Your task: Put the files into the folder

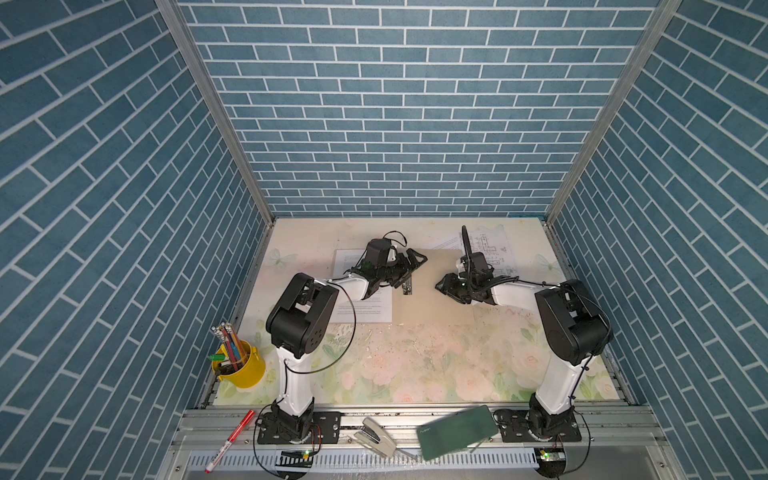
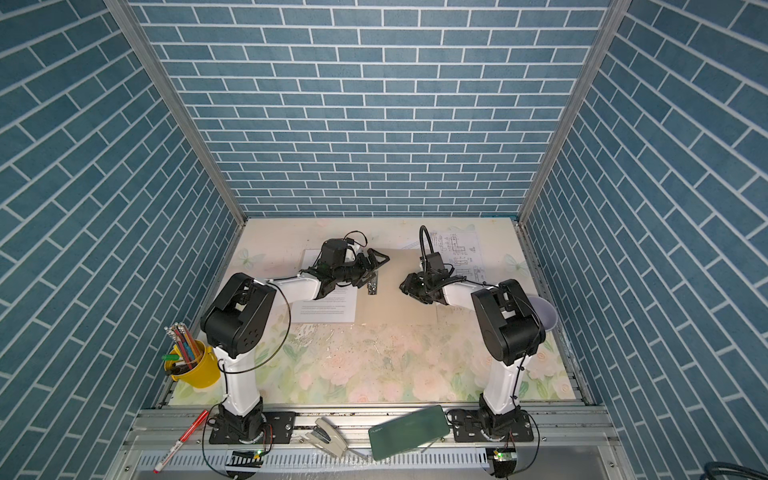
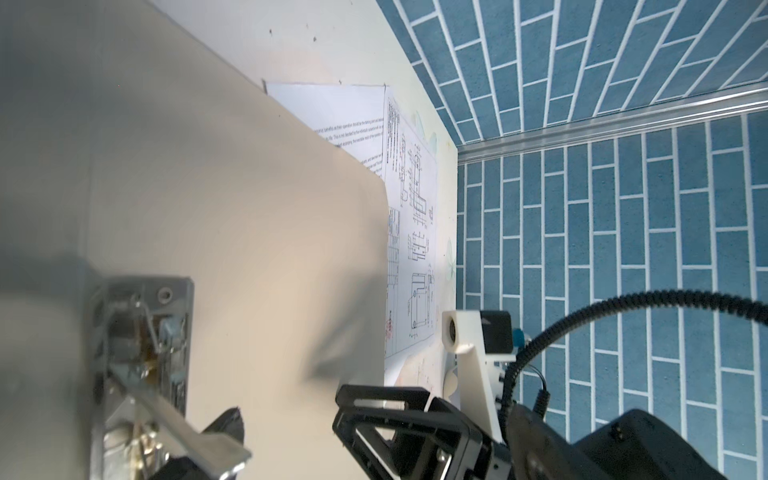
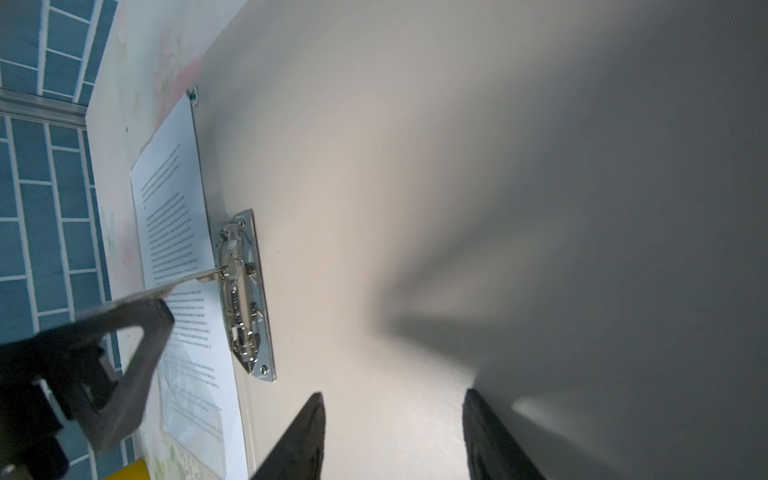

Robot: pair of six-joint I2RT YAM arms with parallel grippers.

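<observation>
The tan folder [image 1: 428,311] [image 4: 415,166] lies open and flat at the back middle, its silver clip [image 1: 408,286] [image 4: 245,291] with the lever raised. One text file [image 1: 370,309] [image 4: 174,216] lies left of the clip. A diagram file [image 1: 496,247] [image 3: 415,232] and another text file [image 3: 345,112] stick out from under the folder's far right corner. My left gripper [image 1: 415,272] is open, one finger [image 4: 124,332] against the clip's lever. My right gripper [image 4: 392,399] [image 1: 442,286] hovers open over the folder's inside, nothing between its fingers.
A yellow cup of pencils [image 1: 239,365] stands at the left edge. On the front rail lie a red marker [image 1: 230,440], a stapler [image 1: 374,436] and a dark green case [image 1: 457,432]. A lilac bowl [image 2: 544,318] shows behind the right arm. Tiled walls close three sides.
</observation>
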